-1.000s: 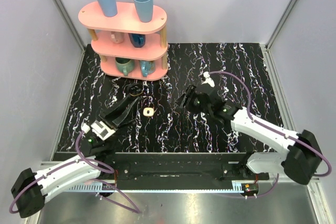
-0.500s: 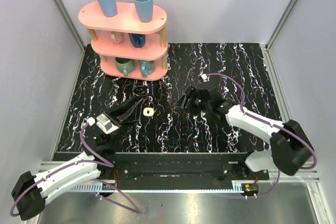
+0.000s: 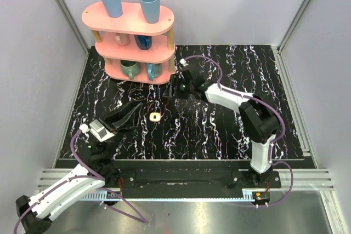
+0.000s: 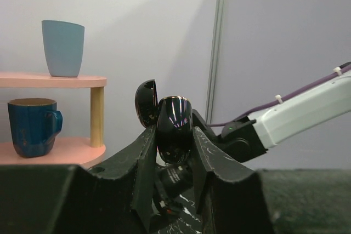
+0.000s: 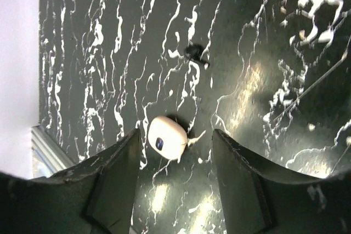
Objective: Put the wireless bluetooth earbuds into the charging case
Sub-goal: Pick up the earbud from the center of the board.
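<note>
My left gripper [image 3: 138, 98] is shut on the charging case [image 3: 141, 95], a glossy black clamshell. In the left wrist view the case [image 4: 174, 127] stands between the fingers with its lid [image 4: 146, 102] swung open to the left. One cream-white earbud [image 3: 155, 116] lies on the black marbled table, right of the left gripper. My right gripper [image 3: 174, 88] hangs open over the table near the shelf. In the right wrist view the earbud [image 5: 167, 137] shows below, between the spread fingers of that gripper [image 5: 175, 138], closer to the left finger and untouched.
A pink three-tier shelf [image 3: 134, 42] with cups and mugs stands at the back left, just behind both grippers. The left wrist view shows its blue cup [image 4: 63, 47] and dark-blue mug [image 4: 33, 126]. The right arm [image 4: 296, 119] reaches in from the right.
The right arm has swung left and back across the table towards the shelf, its jaws a little wider. The left gripper keeps hold of the case in almost the same place.
</note>
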`<state>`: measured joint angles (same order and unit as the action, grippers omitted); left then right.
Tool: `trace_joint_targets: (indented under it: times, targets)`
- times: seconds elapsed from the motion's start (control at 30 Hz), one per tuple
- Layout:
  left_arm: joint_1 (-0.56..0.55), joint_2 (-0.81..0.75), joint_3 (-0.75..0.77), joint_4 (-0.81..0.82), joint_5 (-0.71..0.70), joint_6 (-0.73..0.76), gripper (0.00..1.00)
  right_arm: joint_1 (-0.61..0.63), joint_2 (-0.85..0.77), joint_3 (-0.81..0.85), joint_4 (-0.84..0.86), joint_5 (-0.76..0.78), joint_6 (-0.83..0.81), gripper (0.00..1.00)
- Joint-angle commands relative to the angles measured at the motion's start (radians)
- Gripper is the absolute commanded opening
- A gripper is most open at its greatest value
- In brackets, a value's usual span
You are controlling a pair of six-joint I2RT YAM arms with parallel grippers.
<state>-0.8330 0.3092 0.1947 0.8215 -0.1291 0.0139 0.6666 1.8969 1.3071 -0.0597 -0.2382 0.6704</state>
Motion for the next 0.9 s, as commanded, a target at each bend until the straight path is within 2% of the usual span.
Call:
trace_joint_targets:
  times: [0.0,0.17,0.3,0.47,0.87]
  targets:
    - [0.005,-0.038,0.04,-0.079,-0.007,0.015,0.0,-0.001,0.117,0.171,-0.127,-0.009,-0.13,0.61]
    - [0.006,-0.058,0.045,-0.108,-0.007,0.026,0.0,0.014,0.253,0.319,-0.21,-0.03,-0.225,0.6]
    - [0.005,-0.081,0.043,-0.13,-0.013,0.034,0.0,0.05,0.317,0.414,-0.288,0.066,-0.319,0.6]
    - [0.006,-0.123,0.038,-0.151,-0.024,0.037,0.0,0.063,0.396,0.538,-0.356,0.095,-0.377,0.6]
    - [0.006,-0.174,0.025,-0.194,-0.047,0.041,0.0,0.108,0.514,0.702,-0.446,0.177,-0.476,0.61]
